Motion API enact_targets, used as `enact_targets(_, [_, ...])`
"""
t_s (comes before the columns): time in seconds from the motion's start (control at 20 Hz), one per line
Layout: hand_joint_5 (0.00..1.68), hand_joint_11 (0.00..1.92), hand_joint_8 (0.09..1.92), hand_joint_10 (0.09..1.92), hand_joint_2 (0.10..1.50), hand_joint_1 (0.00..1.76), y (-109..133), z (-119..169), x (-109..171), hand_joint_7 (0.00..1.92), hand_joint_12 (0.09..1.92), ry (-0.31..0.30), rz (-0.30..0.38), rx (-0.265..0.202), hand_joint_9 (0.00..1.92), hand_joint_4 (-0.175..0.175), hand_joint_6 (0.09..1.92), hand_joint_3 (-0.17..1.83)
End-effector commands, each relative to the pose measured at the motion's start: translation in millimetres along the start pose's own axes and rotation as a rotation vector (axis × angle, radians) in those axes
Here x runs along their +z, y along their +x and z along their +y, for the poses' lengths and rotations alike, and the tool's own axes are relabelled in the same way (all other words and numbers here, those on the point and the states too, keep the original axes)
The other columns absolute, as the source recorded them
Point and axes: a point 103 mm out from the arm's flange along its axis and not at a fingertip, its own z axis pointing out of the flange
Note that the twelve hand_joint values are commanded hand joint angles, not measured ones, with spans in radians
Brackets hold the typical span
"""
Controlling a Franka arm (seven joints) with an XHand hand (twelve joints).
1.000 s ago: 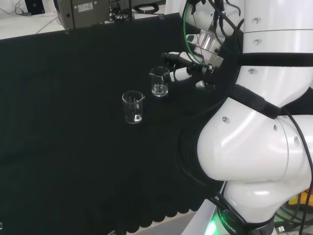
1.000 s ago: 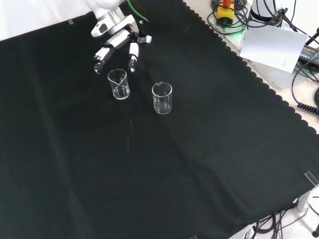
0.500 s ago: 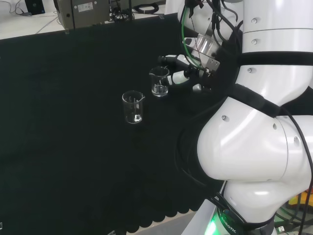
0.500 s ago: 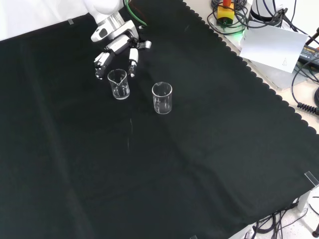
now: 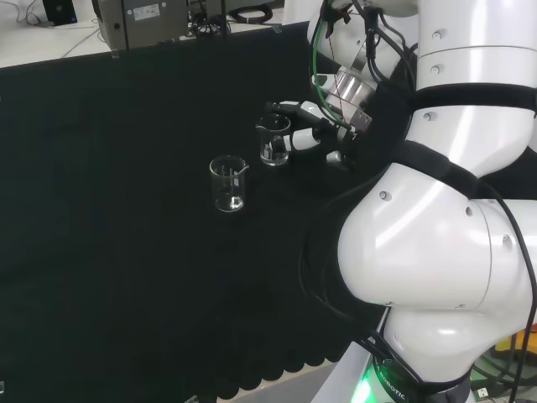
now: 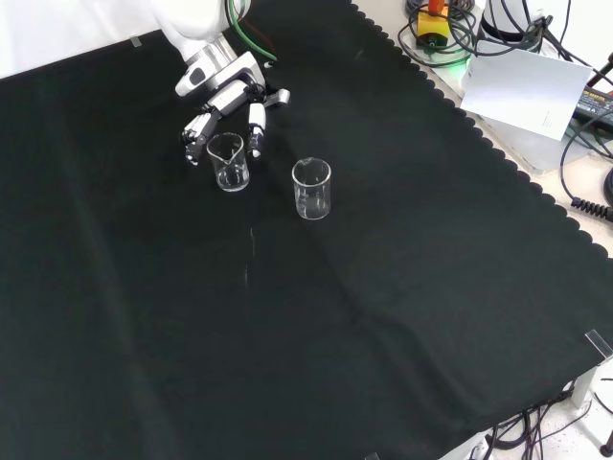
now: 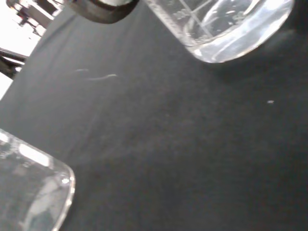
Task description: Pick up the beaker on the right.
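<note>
Reaching in from the far side of the black cloth [image 6: 402,287], the black and white hand [image 6: 225,101] brackets the small clear glass beaker [image 6: 229,161] with spread, barely bent fingers [image 6: 257,129], one on each side of the rim, probably to line up a grasp; nothing is gripped yet. That beaker stands upright and holds a little clear liquid, with a pouring lip and faint printed marks. In the head view it is the right-hand one; the second clear glass beaker [image 5: 228,184] stands near it, apart.

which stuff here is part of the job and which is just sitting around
Part of the job:
- hand, fingers on either side of the beaker
- beaker at the hand

Just sitting around:
- other beaker
- white sheet of paper
- cables
</note>
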Motion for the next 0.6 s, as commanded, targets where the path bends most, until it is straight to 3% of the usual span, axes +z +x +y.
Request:
enact_targets(0.05, [0.34, 0.05, 0.57, 0.57, 0.89, 0.90, 6.3, 5.6, 7.6, 0.17, 1.38, -0.023, 0.056, -0.039, 0.33, 0.008, 0.09, -0.17])
enact_targets(0.6, [0.52, 0.14, 0.68, 0.57, 0.89, 0.99, 2.7, 9.4, 12.1, 0.39, 1.35, -0.048, 0.080, -0.018, 0.55, 0.006, 0.10, -0.17])
